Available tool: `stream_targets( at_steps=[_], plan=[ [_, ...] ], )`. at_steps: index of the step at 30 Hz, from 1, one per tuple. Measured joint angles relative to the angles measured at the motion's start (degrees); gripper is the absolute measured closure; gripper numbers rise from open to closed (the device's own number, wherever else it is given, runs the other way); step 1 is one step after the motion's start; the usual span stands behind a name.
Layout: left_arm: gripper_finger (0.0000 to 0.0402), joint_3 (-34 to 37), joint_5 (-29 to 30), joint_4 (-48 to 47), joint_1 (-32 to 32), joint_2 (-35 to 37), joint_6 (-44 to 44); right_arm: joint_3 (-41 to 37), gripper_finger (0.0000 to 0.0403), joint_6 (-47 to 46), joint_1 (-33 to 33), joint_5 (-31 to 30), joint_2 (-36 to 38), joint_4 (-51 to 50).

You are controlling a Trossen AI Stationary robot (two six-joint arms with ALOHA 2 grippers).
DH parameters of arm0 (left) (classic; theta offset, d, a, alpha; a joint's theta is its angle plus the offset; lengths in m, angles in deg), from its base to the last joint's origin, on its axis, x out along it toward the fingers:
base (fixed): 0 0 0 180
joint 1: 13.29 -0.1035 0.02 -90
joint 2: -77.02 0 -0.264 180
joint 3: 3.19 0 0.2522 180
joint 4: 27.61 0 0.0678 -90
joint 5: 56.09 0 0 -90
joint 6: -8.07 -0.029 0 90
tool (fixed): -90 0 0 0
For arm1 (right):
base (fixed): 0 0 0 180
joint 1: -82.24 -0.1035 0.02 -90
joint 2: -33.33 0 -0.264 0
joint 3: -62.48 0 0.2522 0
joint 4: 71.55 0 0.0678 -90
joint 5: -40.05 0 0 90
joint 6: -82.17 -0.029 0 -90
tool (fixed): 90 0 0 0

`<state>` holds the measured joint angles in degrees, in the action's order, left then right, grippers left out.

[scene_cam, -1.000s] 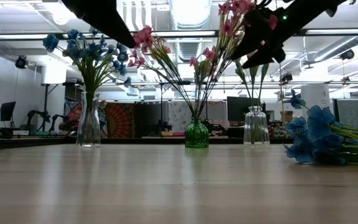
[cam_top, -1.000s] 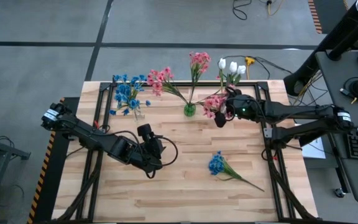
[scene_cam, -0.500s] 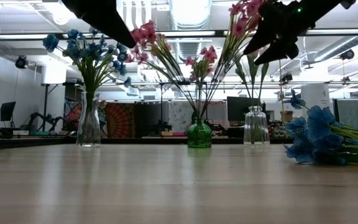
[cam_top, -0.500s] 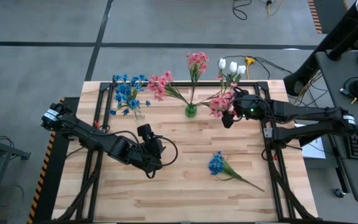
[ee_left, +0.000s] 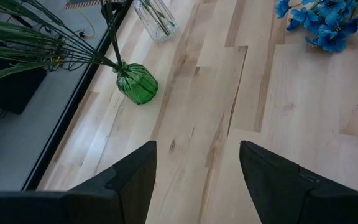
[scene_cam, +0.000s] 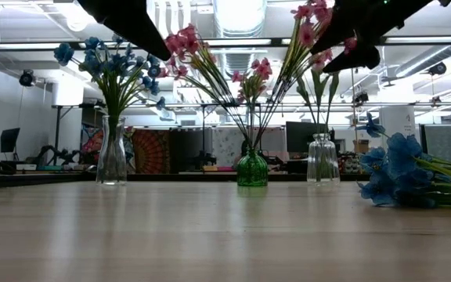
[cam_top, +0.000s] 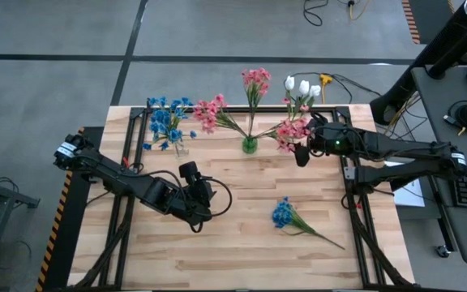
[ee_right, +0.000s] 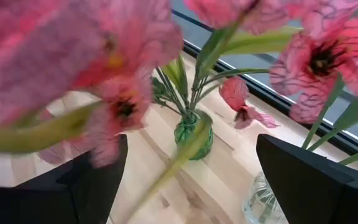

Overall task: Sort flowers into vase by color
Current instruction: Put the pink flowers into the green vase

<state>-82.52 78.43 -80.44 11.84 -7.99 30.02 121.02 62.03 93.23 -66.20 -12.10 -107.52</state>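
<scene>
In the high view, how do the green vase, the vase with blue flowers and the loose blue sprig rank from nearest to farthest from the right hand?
Measured from the right hand:
1. Green vase, just beside it toward the table's middle, at the far edge.
2. Loose blue sprig, lying flat nearer the front.
3. Vase with blue flowers, far across on the left arm's side.

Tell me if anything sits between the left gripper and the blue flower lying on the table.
Nothing visible does. Bare wood lies between the left gripper, open near the table's middle, and the blue flower lying flat to its right.
</scene>
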Motion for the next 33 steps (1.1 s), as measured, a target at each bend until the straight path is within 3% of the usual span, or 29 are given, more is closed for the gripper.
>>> stream_targets(
  at_steps=[11, 22, 27, 33],
  plan=[
    [0.0189, 0.0, 0.0, 0.0, 0.0, 0.0, 0.0, 0.0, 0.0053, -4.0, 0.0, 4.6, 1.6, -0.9],
    [0.0189, 0.0, 0.0, -0.1, 0.0, 0.0, 0.0, 0.0, 0.0053, -7.5, 0.0, 4.7, 3.4, -3.2],
    [0.0189, 0.0, 0.0, -0.2, 0.0, 0.0, 0.0, 0.0, 0.0053, -11.2, 0.0, 4.7, 6.0, -8.4],
    [0.0189, 0.0, 0.0, -0.3, 0.0, 0.0, 0.0, 3.9, 0.0053, -16.4, 0.0, 4.7, 6.8, -21.8]
  ],
)
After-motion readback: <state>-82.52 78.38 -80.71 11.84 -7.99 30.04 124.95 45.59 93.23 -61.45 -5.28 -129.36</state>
